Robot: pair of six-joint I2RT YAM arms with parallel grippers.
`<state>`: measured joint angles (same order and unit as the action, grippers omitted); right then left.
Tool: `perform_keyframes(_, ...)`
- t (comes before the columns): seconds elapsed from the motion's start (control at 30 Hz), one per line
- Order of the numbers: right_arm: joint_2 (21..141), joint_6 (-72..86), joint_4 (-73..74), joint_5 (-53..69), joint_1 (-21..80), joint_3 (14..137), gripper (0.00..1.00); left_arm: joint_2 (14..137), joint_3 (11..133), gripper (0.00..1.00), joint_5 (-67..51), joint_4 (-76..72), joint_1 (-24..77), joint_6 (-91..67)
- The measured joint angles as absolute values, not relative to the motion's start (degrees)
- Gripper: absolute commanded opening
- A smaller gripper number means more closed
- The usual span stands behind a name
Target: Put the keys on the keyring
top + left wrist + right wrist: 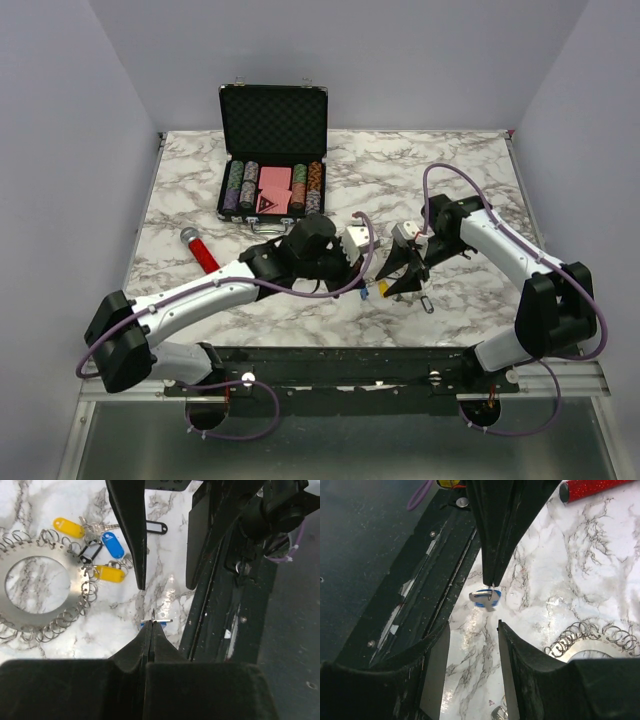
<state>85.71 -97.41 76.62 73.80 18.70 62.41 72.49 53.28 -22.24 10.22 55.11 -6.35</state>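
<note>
My left gripper (152,622) is shut on the small wire loop of a blue-headed key (487,599) and holds it well above the marble, near the table's front edge. The right wrist view shows its closed fingers (492,555) from the front. My right gripper (473,625) is open and empty, facing that key with its tips a short way from it. The silvery keyring (35,585), fringed with small wire loops, lies flat behind the grippers. Yellow (70,527), blue (112,545), black (90,552) and yellow (110,573) keys cluster at its rim. Both grippers meet at the table's front centre (380,285).
An open black poker chip case (272,150) stands at the back. A red glittery-handled tool (200,250) lies beyond my left arm. A black loop tag (152,528) lies beyond the keys. A small metal clip (427,303) lies near the black front rail (340,355).
</note>
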Motion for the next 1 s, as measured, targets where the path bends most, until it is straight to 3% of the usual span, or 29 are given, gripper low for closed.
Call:
perform_keyframes(0.17, 86.4, -94.5, 76.6, 74.7, 18.7, 62.4, 0.52, 79.0, 63.7, 0.00, -24.4, 22.2, 55.1, -7.6)
perform_keyframes(0.4, 87.0, -90.8, 76.5, 77.2, 18.7, 62.4, 0.52, 82.8, 68.2, 0.00, -24.9, 31.2, 55.1, -8.3)
perform_keyframes(1.0, 90.2, -82.9, 71.9, 80.7, 21.0, 62.4, 0.47, 83.0, 67.9, 0.00, -25.6, 30.3, 55.1, -10.4)
